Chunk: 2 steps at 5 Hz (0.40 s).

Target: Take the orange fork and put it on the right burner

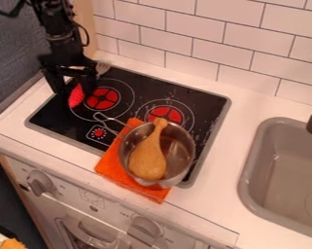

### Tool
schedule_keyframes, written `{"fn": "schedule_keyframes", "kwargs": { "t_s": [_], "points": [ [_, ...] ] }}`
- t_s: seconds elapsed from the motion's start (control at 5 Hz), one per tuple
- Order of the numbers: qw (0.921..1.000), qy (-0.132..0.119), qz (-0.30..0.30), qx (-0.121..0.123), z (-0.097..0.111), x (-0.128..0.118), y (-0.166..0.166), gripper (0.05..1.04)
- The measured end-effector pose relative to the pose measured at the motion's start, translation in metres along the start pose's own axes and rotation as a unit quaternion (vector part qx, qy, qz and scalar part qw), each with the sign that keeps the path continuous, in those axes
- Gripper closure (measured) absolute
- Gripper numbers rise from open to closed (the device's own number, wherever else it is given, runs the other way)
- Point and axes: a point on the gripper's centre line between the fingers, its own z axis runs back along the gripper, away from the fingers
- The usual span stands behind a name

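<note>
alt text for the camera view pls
The black tool is at a red-handled fork near the stove's left burner. A pot with a drumstick sits on an orange cloth by the right burner; a sink is at right.

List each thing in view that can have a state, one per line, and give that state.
Gripper: open, fingers straddling the fork's handle
Fork: slanted, handle toward the front, head toward the wall
Pot: upright, uncovered, holding the drumstick
Drumstick: leaning inside, thin end at the rim
Orange cloth: spread out, partly under the pot
</note>
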Motion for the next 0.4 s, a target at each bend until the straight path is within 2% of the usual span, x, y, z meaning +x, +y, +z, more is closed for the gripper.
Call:
{"fn": "schedule_keyframes", "kwargs": {
  "t_s": [0.2,0.4],
  "points": [
    [0.9999,0.004,-0.006,0.015,-0.0038,0.0073,0.0002,0.401],
    [0.9990,0.018,-0.021,0.035,-0.0029,0.0072,-0.0068,0.646]
  ]
}}
